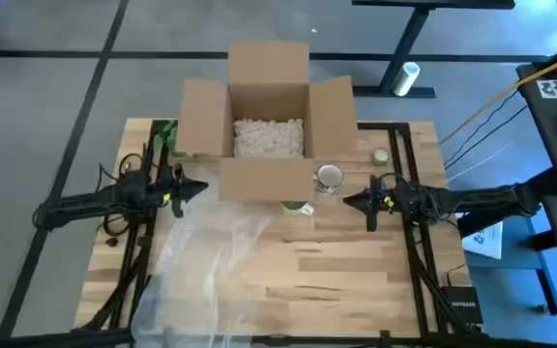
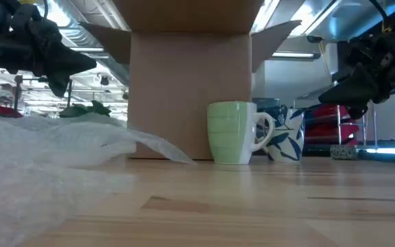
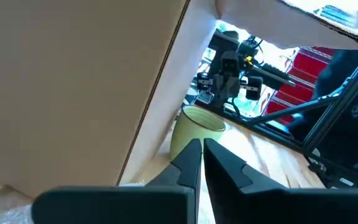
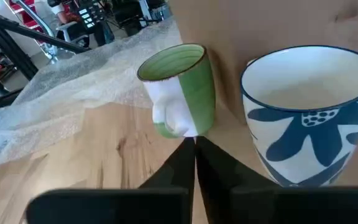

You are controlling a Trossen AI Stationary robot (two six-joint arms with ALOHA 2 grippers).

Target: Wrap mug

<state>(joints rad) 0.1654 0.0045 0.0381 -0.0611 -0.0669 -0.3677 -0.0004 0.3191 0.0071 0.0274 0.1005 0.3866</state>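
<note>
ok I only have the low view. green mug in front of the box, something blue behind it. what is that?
Observer: A second mug, white with a blue leaf pattern, standing upright beside the green mug against the cardboard box.
Operator: anything in the box?
Observer: Yes, the high view shows white packing fill in it, flaps open.
Operator: grippers?
Observer: Both shut and empty. The left gripper hangs by the box's left front corner, the right gripper just right of the mugs.
Operator: where does the bubble wrap sit?
Observer: The bubble wrap is spread over the table's left-front part, reaching up to the box front.
</note>
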